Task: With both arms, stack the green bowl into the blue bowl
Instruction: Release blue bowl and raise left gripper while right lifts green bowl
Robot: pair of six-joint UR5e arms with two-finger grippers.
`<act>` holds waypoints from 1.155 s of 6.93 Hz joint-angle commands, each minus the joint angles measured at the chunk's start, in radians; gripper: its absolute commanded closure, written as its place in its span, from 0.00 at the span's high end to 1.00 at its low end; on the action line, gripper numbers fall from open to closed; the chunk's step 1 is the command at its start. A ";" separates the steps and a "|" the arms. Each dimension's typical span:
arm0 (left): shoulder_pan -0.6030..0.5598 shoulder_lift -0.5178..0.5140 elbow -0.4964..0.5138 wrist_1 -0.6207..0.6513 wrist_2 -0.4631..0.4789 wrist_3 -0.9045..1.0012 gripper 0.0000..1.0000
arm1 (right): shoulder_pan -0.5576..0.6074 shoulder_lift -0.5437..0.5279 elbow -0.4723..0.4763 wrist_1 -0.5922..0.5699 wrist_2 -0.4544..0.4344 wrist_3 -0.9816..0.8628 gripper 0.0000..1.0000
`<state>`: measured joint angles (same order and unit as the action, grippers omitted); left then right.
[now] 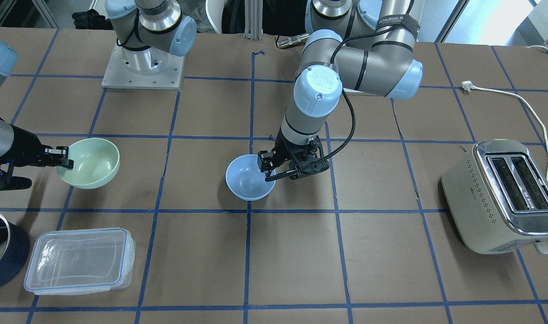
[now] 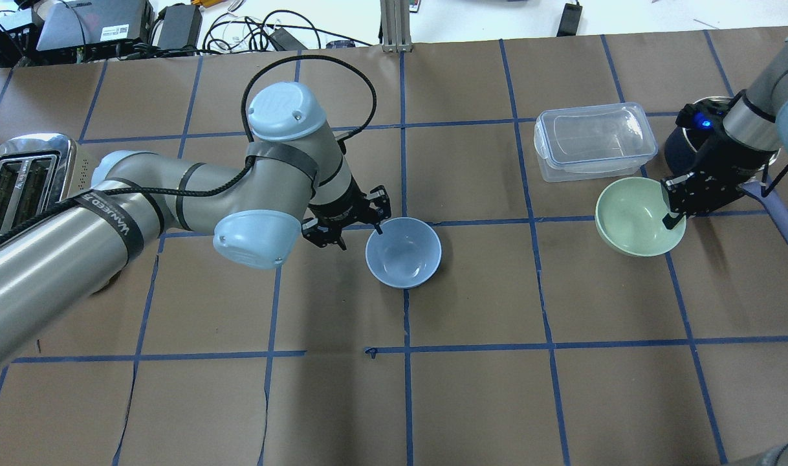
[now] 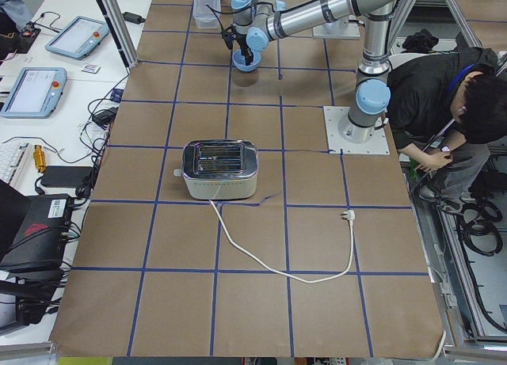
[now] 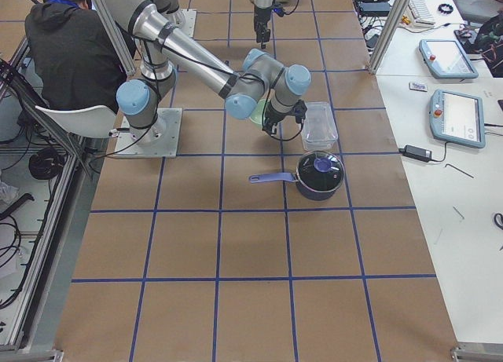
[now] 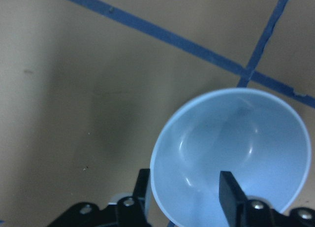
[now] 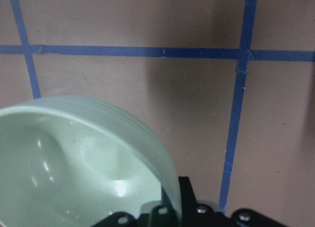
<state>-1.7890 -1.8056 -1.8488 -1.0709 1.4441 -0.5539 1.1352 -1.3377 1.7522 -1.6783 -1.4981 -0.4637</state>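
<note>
Green bowl (image 1: 90,162) hangs tilted near the clear container (image 1: 78,259), its rim pinched in my right gripper (image 1: 63,156). My left gripper (image 1: 268,164) is open above the blue bowl (image 1: 249,177) at table centre. I should carry green across level, centre it, then lower gently

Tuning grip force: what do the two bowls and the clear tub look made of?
Green bowl: looks like matte plastic or melamine; soft, dull highlights, thin rim.
Blue bowl: same look, smooth with faint sheen; plastic likely, glazed ceramic not ruled out.
Tub: clear rigid plastic; see-through walls, clip-on lid.
</note>
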 commanded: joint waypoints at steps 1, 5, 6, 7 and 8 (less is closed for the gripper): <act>0.135 0.060 0.122 -0.158 0.158 0.313 0.93 | 0.044 -0.003 -0.049 0.069 0.106 0.136 0.00; 0.231 0.150 0.397 -0.590 0.165 0.538 0.98 | 0.386 0.024 -0.040 -0.146 0.164 0.720 0.00; 0.238 0.140 0.404 -0.514 0.163 0.575 1.00 | 0.440 0.047 -0.030 -0.159 0.167 0.788 0.00; 0.229 0.140 0.401 -0.502 0.160 0.568 1.00 | 0.505 0.054 -0.025 -0.161 0.167 0.818 0.00; 0.227 0.138 0.375 -0.501 0.153 0.575 1.00 | 0.544 0.055 -0.016 -0.149 0.167 0.848 0.00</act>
<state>-1.5586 -1.6661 -1.4561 -1.5824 1.6040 0.0124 1.6181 -1.2886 1.7264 -1.8307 -1.3319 0.3370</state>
